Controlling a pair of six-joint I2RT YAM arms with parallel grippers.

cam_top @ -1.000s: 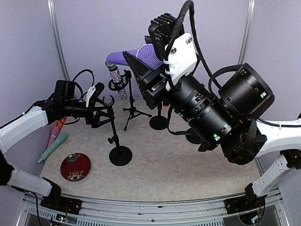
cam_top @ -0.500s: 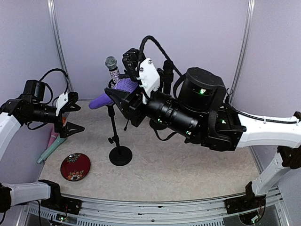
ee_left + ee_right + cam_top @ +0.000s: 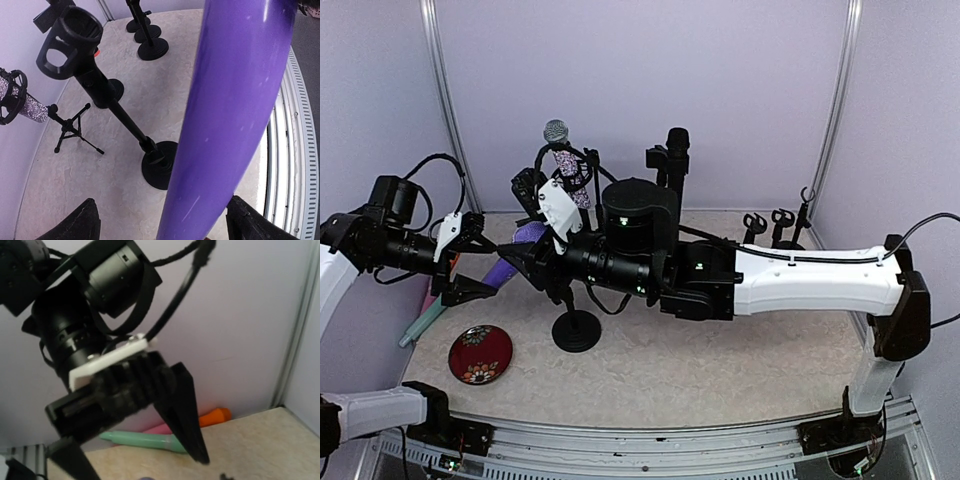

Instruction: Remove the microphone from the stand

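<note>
My right gripper (image 3: 536, 256) is shut on a purple microphone (image 3: 520, 245) and holds it high above the table, left of the black stand (image 3: 577, 330). The microphone's tail points at my left gripper (image 3: 493, 266), which is open. In the left wrist view the purple microphone (image 3: 225, 115) runs between the wide-apart jaws of the left gripper (image 3: 160, 212). It lies close to the right finger and clear of the left one. The stand's clip (image 3: 70, 37) is empty above its round base (image 3: 160, 165). The right wrist view shows only the left gripper's fingers (image 3: 185, 410), not its own.
A glittery microphone (image 3: 565, 165) sits in a tripod stand at the back. A black microphone (image 3: 677, 150) stands behind the right arm, and more stands (image 3: 775, 225) are at the back right. Green (image 3: 430, 315), pink and orange microphones lie by the left wall. A red dish (image 3: 480, 353) lies near the front left.
The right arm has swung down and left, carrying the purple microphone from near the camera to the left gripper. The left gripper drew back left, then its jaws came round the microphone's tail.
</note>
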